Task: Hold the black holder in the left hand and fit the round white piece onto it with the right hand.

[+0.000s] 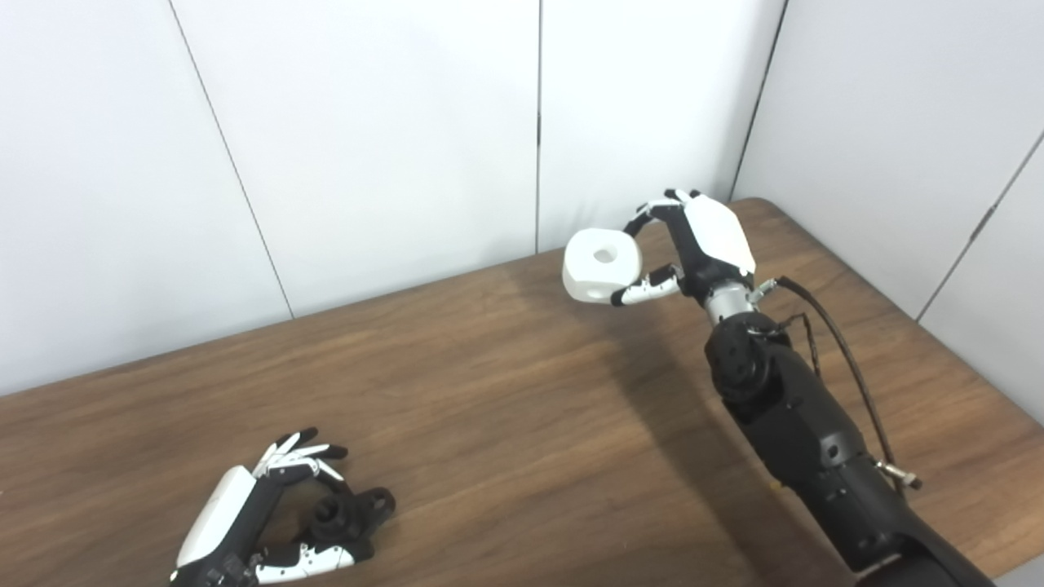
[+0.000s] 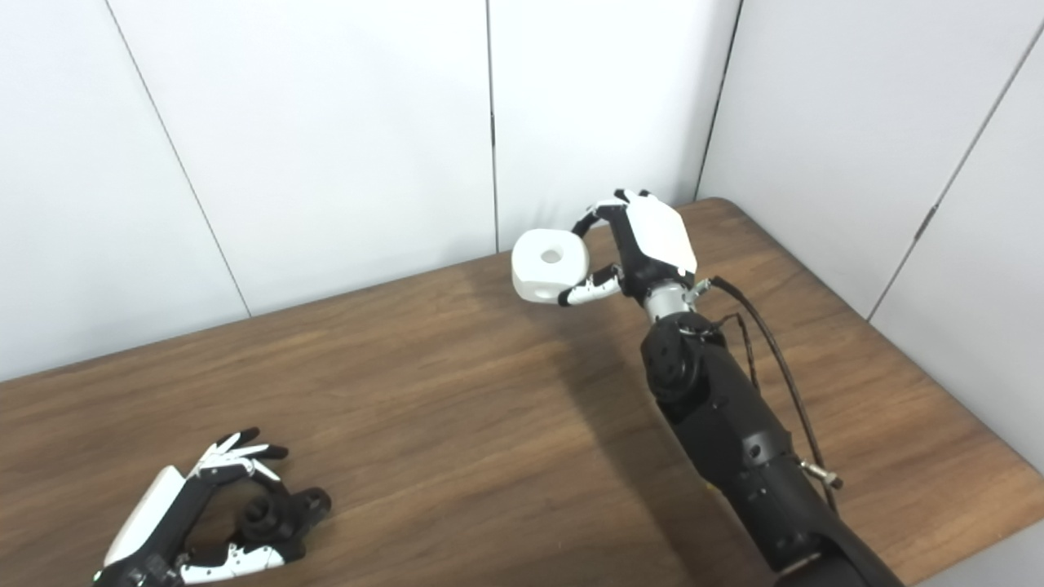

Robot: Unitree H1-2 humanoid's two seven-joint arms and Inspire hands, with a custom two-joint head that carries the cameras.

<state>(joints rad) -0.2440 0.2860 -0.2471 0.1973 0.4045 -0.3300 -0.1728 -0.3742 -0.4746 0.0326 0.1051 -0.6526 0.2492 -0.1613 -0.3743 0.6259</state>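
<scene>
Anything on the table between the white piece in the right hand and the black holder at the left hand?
Nothing visible. The round white piece is held up in the right hand; only bare wooden table lies toward the black holder at the left hand.

My left hand [image 1: 245, 514] around the holder [image 1: 347, 515] on the table's [image 1: 506, 424] near left, my right hand [image 1: 693, 244] raising the round piece [image 1: 602, 265] far right.

Paired head views over table [image 1: 506, 408]
</scene>
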